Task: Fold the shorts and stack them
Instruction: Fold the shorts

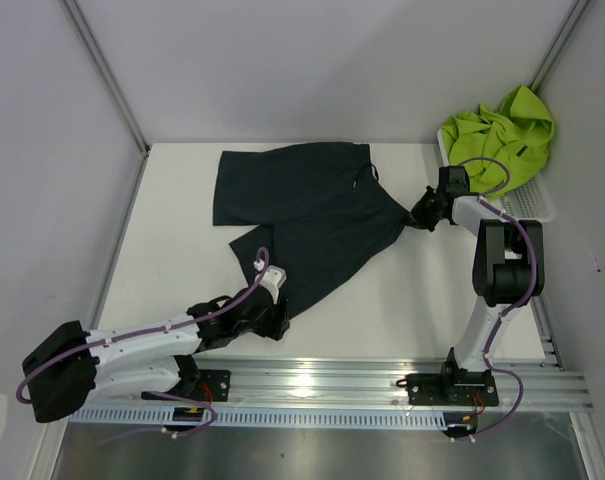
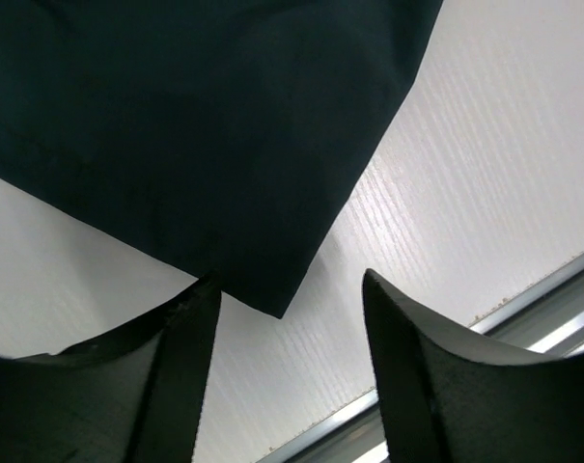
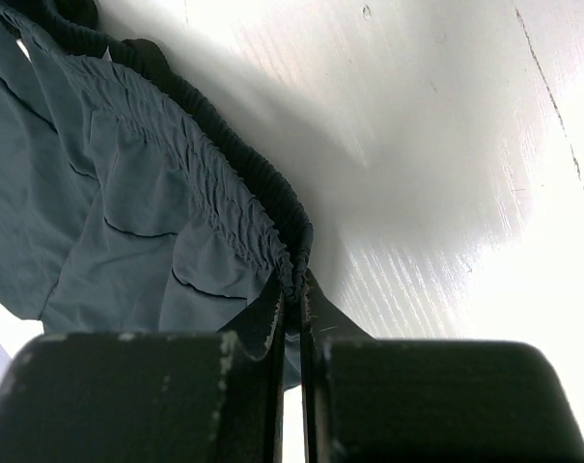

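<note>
Metal rail (image 1: 382,385) runs along the near edge of the white table (image 1: 172,260). The left claw (image 2: 292,386) sits low just past it, fingers spread apart and holding nothing. One leg corner of the navy shorts (image 1: 312,210) lies flat right ahead of that gap; can't tell if it touches a finger. The shorts are spread out mid-table, both legs pointing left. The right claw (image 3: 293,294) is pinched tight on the elastic waistband at their right end. Farther back right, the green shorts (image 1: 502,135) are bunched up in a white basket (image 1: 537,205), hiding most of it.
</note>
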You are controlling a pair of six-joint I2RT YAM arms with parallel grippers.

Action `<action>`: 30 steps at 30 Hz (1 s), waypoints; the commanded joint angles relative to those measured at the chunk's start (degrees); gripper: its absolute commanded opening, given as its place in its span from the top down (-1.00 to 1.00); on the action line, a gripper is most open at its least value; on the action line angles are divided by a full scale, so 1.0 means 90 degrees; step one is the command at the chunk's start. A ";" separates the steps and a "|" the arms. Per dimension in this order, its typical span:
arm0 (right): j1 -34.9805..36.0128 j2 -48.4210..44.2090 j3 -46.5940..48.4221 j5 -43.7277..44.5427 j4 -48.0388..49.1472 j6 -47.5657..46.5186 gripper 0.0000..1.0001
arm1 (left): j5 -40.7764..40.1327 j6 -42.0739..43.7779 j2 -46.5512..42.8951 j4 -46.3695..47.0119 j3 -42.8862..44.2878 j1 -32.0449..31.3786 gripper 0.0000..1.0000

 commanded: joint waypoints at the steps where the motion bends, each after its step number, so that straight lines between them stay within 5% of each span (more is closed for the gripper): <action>1: -0.0097 0.0088 0.0249 0.0124 -0.0143 -0.0051 1.00 | -0.0254 0.0201 0.0329 0.0262 0.0345 -0.0064 -0.23; 8: -0.0106 -0.0049 0.0376 0.0241 -0.0503 -0.0207 1.00 | -0.0547 0.0132 0.1492 0.0008 0.0824 -0.0346 0.15; 14: -0.0106 -0.0176 0.0483 0.0417 -0.0972 -0.0373 1.00 | -0.0421 0.0230 0.2049 0.0047 0.1058 -0.0483 1.00; 30: -0.0595 -0.2128 -0.0522 0.1403 -0.2282 -0.0666 1.00 | 0.0752 -0.0248 0.1356 -0.0607 0.2121 -0.2670 1.00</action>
